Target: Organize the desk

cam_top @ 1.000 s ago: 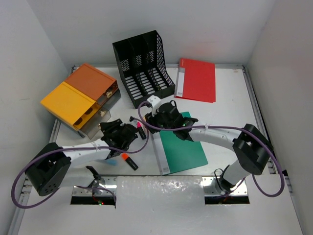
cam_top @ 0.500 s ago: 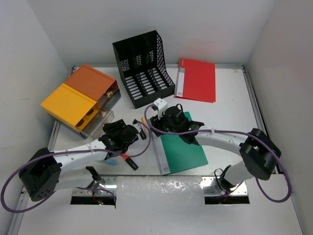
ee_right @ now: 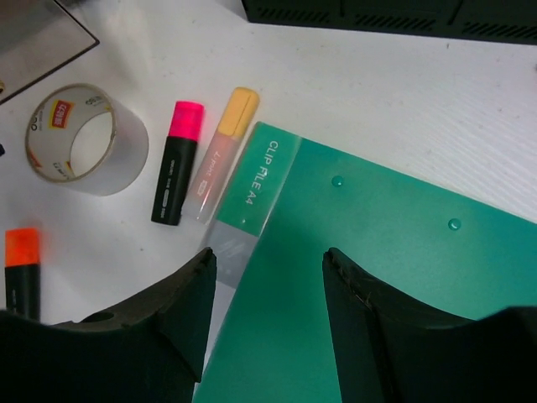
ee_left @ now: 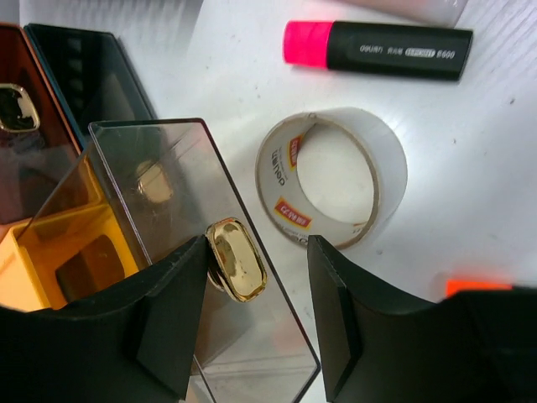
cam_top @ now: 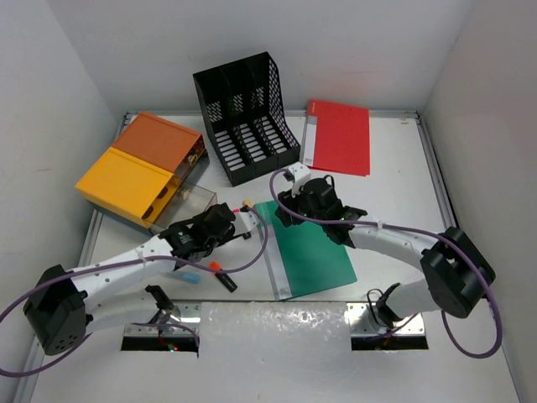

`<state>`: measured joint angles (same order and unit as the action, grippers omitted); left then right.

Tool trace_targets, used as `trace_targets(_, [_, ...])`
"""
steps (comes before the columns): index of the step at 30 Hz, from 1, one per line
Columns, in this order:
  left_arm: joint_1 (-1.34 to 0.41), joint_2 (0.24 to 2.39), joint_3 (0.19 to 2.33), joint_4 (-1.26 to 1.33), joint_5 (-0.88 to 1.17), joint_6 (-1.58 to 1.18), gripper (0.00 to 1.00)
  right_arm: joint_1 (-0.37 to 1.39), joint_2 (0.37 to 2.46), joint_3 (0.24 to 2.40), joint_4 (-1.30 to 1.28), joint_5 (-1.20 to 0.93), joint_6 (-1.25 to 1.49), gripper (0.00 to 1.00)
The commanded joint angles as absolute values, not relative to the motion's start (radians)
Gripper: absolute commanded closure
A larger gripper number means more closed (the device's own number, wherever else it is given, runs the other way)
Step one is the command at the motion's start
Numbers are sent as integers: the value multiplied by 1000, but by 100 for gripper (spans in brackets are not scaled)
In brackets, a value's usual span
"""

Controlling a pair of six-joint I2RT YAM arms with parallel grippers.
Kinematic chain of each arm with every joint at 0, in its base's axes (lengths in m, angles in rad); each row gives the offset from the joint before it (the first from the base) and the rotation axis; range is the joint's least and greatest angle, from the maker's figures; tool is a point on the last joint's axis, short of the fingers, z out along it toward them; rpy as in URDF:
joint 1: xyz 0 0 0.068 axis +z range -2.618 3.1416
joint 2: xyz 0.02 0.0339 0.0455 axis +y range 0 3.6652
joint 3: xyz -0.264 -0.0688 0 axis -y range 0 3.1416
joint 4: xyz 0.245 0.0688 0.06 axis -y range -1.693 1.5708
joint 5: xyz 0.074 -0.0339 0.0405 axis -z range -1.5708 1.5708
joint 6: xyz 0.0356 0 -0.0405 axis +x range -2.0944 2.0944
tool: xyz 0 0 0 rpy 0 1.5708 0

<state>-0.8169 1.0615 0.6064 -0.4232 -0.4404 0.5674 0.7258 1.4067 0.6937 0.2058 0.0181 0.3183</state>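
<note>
Left gripper: your left gripper (ee_left: pixel 258 252) is open, its jaws either side of a gold knob (ee_left: pixel 237 260). One finger sits against the knob and a gap shows at the other.
Knob: it sits on the front of a clear drawer (ee_left: pixel 168 185), which juts out from the orange-yellow drawer box (cam_top: pixel 138 164) at the bench's left.
Just past the left gripper: a roll of clear tape (ee_left: pixel 331 180) lies on its side beside the drawer front. A pink highlighter (ee_left: pixel 377 49) lies beyond it, and the orange tip of another highlighter (ee_left: pixel 478 287) shows at the edge of the wrist view.
Right gripper: your right gripper (ee_right: pixel 268 256) is open too and holds nothing. Its jaws are spread above the spine edge of a green folder (ee_right: pixel 394 277) – they do not touch it.
Green folder: it lies flat near the middle of the bench, its clear spine toward the left arm.
Beside the spine: a pale pink pen with a yellow cap (ee_right: pixel 222 151) lies just beside the folder's corner, with the pink highlighter alongside it and the tape roll further left.
Further back: a black mesh file rack (cam_top: pixel 245 113) stands upright, with a red folder (cam_top: pixel 340 136) flat to its right – both well apart from the grippers.
Bench: the white bench (cam_top: pixel 394 193) lies under everything, with both arm bases at its near edge.
</note>
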Motion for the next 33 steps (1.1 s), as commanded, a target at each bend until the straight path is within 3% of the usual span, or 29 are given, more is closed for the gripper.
trace_targets(1, [-836,1097,615,-419,-253,538,53,721,1362,696,241,3,321,47])
trace_targets(10, [-834,1114,612,-387,-419,525,52,719,1312,672,236,11,298,47])
trace_targets(17, [-819,1103,566,-368,-525,520,43,719,1281,657,239,14,299,46])
trace_targets(33, [-739,1025,548,-425,-442,526,38,719,1285,661,244,3,313,46])
